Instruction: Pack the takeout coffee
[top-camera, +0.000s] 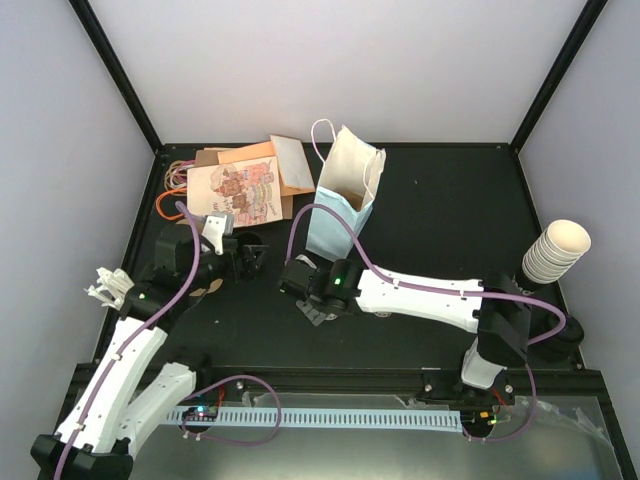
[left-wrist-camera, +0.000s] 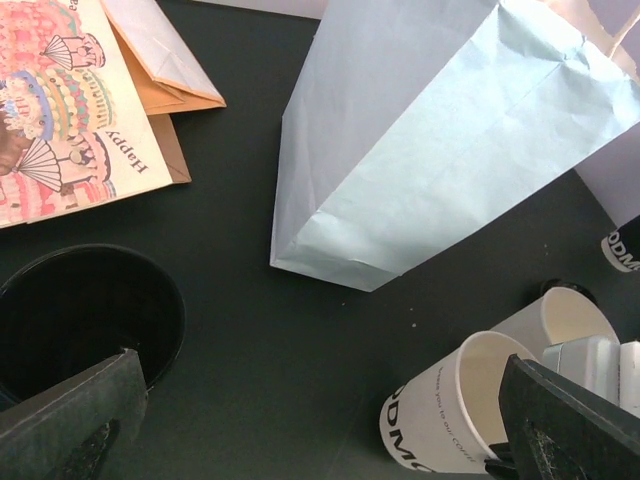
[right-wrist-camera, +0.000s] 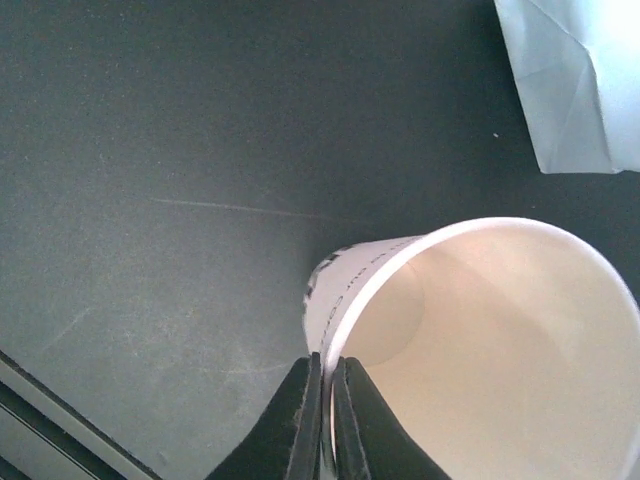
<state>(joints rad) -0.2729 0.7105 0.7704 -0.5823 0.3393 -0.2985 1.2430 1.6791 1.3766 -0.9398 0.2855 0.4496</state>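
Left end effector (left-wrist-camera: 320, 435): your fingers stood very wide apart and held nothing.
Right end effector (right-wrist-camera: 325, 400): it was pinched closed on the rim of a lidless cream cup (right-wrist-camera: 480, 340), with the paper wall between the two fingers.
Takeout coffee (left-wrist-camera: 90, 320): it stood on the bench (right-wrist-camera: 150, 150) just beside one finger of your left end effector, near the foot of the light blue paper bag (left-wrist-camera: 420, 150). Only its round black lid showed; the cup under it was hidden. I could not tell if the finger touched it.
Handling: I judged it light, with a soft paper wall that dents easily. The plastic lid looked stiffer but smooth, and it could pop off.
Where to hold: you were best to take the cup wall just under the lid, from two sides, gently, and to keep it upright. Lifting by the lid alone was a risk.
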